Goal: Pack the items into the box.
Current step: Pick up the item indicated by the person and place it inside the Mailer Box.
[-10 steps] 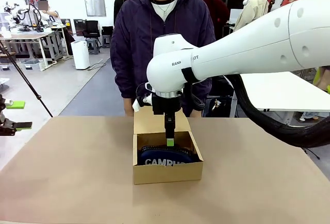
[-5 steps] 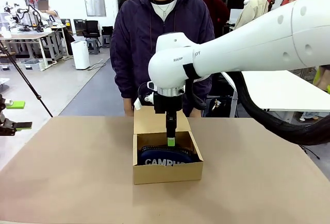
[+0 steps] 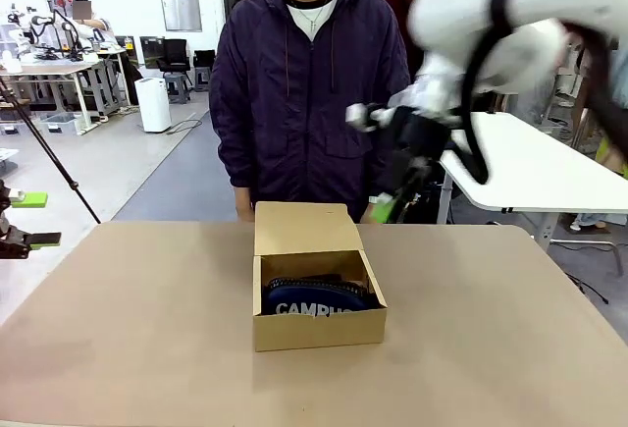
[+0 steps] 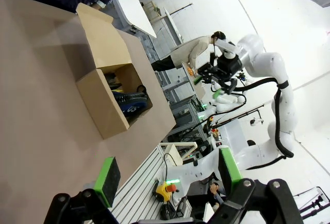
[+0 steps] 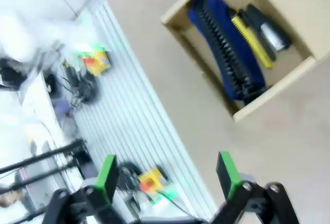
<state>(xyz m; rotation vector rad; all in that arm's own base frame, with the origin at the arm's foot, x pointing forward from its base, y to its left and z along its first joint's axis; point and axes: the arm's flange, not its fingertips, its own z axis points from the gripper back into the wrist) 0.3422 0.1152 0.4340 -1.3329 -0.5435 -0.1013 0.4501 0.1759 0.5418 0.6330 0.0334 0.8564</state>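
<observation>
The box sits on the table about midway between the left and right edges, slightly nearer the near edge than the far edge, where a person stands. Its hinged flap is open and stands up along the far wall.

Inside, the navy pouch lies along the near wall, with its white "CAMPUS" lettering facing the front and its zip uppermost. The right wrist view shows the yellow-and-black utility knife lying just beside the pouch and parallel to it. The black stapler lies just beyond the knife, on the side towards the far wall. All three items are in the box's single compartment.

The right gripper is blurred in the front view, raised over the far edge of the table, to the right of the box. Its own camera shows its jaws spread wide with nothing between them. The left gripper hangs off the table's left edge, its jaws likewise wide apart and empty.
</observation>
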